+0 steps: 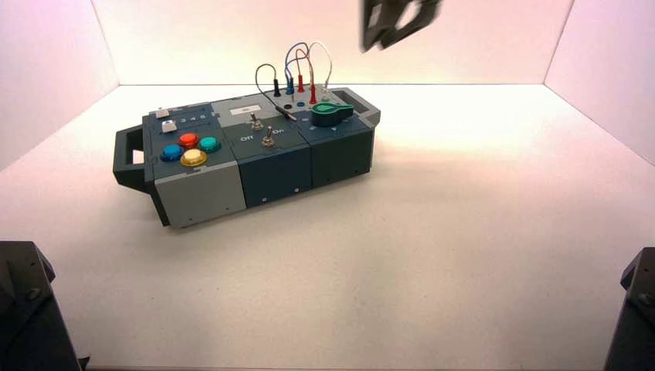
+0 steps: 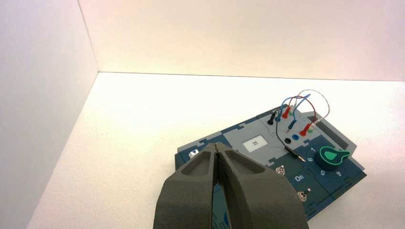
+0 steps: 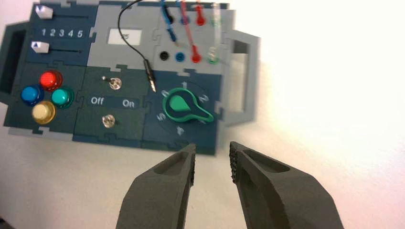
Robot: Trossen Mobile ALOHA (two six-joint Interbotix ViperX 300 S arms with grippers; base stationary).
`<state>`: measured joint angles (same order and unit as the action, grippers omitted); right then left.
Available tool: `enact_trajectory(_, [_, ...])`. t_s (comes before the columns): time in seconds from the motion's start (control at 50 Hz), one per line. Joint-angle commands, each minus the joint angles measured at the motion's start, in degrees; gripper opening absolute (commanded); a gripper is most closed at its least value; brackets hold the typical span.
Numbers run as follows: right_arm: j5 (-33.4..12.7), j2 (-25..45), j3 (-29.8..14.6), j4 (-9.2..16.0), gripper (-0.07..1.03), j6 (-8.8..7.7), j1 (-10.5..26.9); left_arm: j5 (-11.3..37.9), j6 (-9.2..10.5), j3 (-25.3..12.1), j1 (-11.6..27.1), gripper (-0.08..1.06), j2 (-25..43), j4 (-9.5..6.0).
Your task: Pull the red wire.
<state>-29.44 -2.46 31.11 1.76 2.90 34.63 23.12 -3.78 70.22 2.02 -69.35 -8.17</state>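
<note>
My right hand (image 3: 212, 145) is up high, to the right of the wires in the high view, with its fingers apart and open space between the tips. The red wire (image 1: 312, 63) stands in a loop over the wire panel (image 3: 167, 45) at the far right part of the box (image 1: 274, 185), both red plugs (image 3: 196, 58) seated, one toward the far edge, one nearer me.

It's crowded in there. The blue wire (image 2: 294, 112) arches close by, one plug seated and the other dangling near the red loop. The white wire (image 2: 328, 106) rises on the handle side, both ends seated. The black wire (image 3: 120, 21) bends off the other way, its free plug reaching onto the knob's panel. The green knob (image 3: 184, 106) sits just on my side of the sockets.

The box stands turned, its right end farther from me. Past its right handle (image 1: 360, 106) I have wide open table (image 1: 479, 232), and plenty of bare surface along the near side too. Behind the wires runs the back wall (image 1: 479, 54).

My left hand (image 2: 216, 144) waits short of the box, on its near side, fingers together.
</note>
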Motion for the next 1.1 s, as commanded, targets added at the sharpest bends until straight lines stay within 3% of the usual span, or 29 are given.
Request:
enact_trajectory(0.02, [-1.9, 5.0, -7.5, 0.2, 0.42, -0.26, 1.1, -0.6, 0.09, -0.8, 0.1, -0.03, 0.4, -0.09])
enact_trajectory(0.34, [-8.2, 15.5, -19.7, 0.5, 0.42, -0.97, 1.3, -0.6, 0.09, -0.9, 0.1, -0.03, 0.4, -0.09])
enact_trajectory(0.7, [-11.2, 21.0, -26.3, 3.0, 0.42, -1.93, 1.4, -0.6, 0.09, -1.0, 0.1, -0.03, 0.4, -0.09])
enact_trajectory(1.1, [-12.7, 26.0, -30.7, 3.3, 0.41, -1.93, 1.3, -0.6, 0.0, -1.0, 0.1, -0.03, 0.3, -0.09])
